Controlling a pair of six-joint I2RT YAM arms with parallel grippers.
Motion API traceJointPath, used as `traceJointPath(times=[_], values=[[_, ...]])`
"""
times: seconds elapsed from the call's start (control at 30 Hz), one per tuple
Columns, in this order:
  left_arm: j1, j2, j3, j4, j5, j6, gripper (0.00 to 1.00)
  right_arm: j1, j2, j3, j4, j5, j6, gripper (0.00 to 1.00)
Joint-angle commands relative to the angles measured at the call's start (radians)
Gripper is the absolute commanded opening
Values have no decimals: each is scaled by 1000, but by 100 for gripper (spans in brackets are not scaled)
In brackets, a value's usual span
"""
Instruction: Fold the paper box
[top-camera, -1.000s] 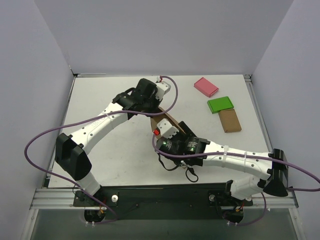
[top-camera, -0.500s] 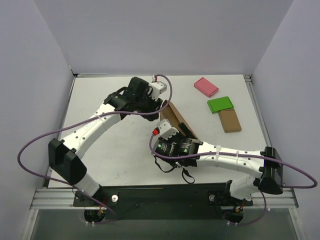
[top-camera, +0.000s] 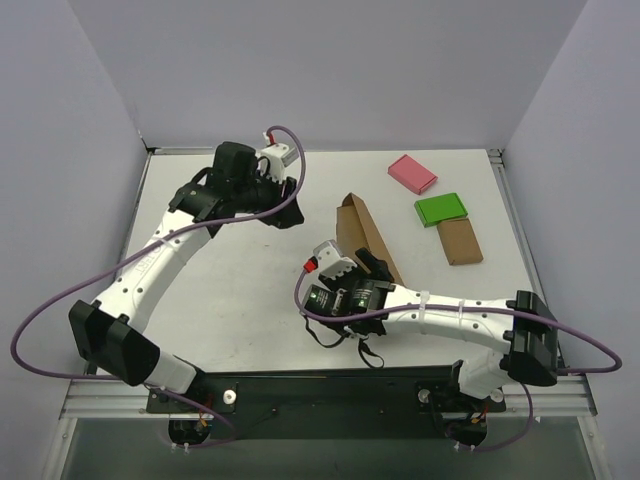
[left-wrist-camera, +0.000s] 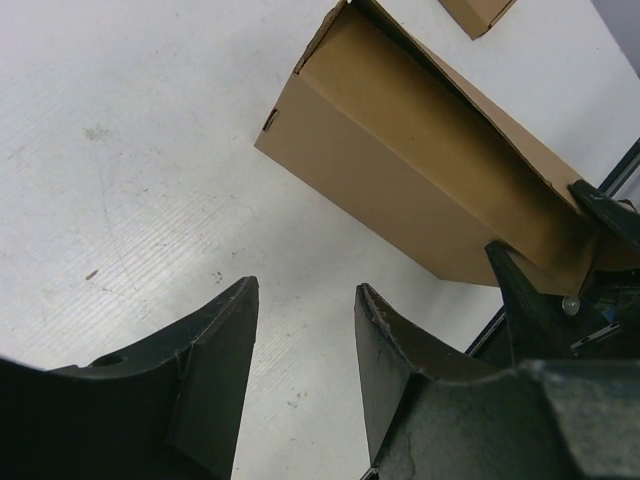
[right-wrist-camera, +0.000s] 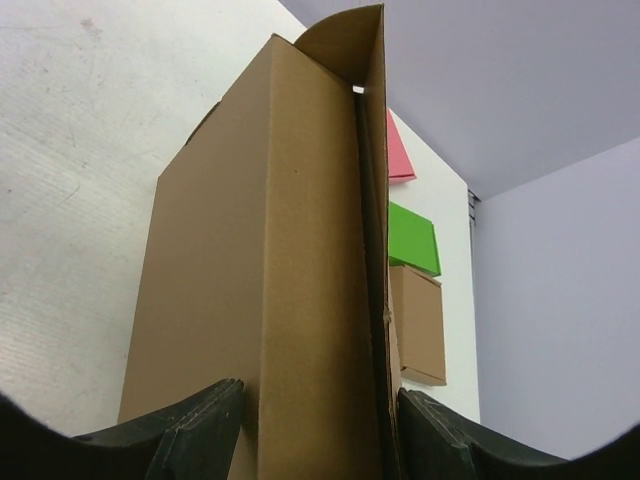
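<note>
Tabletop white, scuffed; walls grey; left tool released; right tool straddles paper box, grip unclear.

Three cameras: one overhead, one on each wrist.
The top view looks down from above and behind the arm bases onto the whole table. The left wrist camera looks past its own fingers from the far left toward the paper box, not very close. The right wrist camera sits very near the same box and looks along it toward the far right. All three views share the box.
</note>
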Motion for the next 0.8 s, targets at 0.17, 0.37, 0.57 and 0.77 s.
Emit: traceJointPath(times=[0.17,0.37,0.57,0.77], values=[[18,76,93,115,96,-87,53,28,132,-75,-108,29,28,43],[34,105,92,128,108,-83,53,54,195,-56,-111,47,52,33],[61,94,35,174,120,-84,53,81,204,-57,-117,73,94,31],[97,54,-51,285,175,-121,54,150,132,-101,-25,115,57,32]])
